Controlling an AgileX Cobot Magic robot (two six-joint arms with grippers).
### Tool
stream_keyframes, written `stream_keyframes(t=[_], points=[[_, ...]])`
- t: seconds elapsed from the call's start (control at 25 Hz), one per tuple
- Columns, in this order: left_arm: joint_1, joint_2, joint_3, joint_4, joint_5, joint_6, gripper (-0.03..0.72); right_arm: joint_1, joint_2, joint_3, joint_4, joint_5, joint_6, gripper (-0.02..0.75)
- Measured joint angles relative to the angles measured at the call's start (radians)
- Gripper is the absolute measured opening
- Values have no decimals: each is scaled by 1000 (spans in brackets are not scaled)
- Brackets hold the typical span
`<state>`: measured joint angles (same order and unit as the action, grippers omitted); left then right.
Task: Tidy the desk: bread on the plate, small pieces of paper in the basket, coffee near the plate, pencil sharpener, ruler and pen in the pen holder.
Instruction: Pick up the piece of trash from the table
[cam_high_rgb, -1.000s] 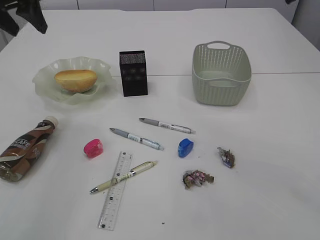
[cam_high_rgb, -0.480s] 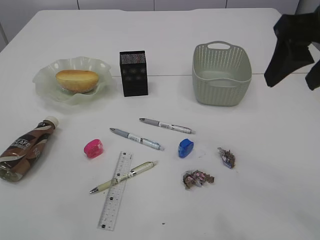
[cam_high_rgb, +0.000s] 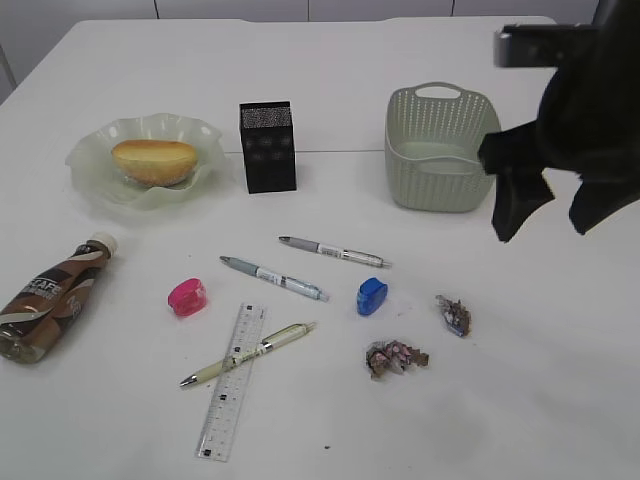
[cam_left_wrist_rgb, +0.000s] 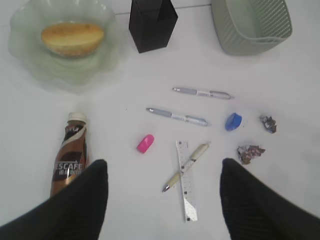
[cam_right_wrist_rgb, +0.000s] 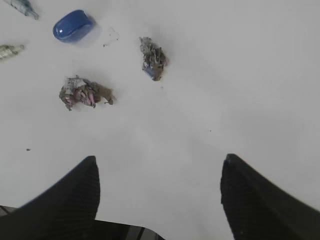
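It looked like a staged office-desk setup in a lab or test room; a large plain white surface (cam_high_rgb: 330, 60) with a faint seam carried stationery: pens (cam_high_rgb: 334, 250), a clear ruler (cam_high_rgb: 230, 382), pink (cam_high_rgb: 187, 297) and blue (cam_high_rgb: 371, 295) sharpeners, and a black mesh pen holder (cam_high_rgb: 267, 146); pale panelled fronts ran behind the far edge; a black robot arm (cam_high_rgb: 590, 120) reached in from the right, which pointed to a robotics workspace rather than a home.

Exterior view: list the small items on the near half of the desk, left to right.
coffee → pink sharpener → ruler → blue sharpener → paper wad → second paper wad. Pens omitted: they overlap others in left-to-right span.
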<state>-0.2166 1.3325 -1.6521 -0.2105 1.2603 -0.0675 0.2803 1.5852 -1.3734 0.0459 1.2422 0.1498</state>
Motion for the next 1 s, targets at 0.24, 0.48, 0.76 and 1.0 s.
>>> stream_keyframes(t=[0.24, 0.48, 0.76, 1.0], points=[[0, -85, 111, 2, 0, -2, 513, 52, 145, -29, -29, -6, 13, 552], [0, -112, 116, 2, 0, -7, 512, 52, 245, -68, -53, -14, 13, 552], [0, -112, 118, -8, 0, -7, 512, 52, 298, -81, -59, -39, 13, 552], [-2, -112, 118, -11, 0, -7, 512, 52, 353, -81, -46, -99, 13, 552]])
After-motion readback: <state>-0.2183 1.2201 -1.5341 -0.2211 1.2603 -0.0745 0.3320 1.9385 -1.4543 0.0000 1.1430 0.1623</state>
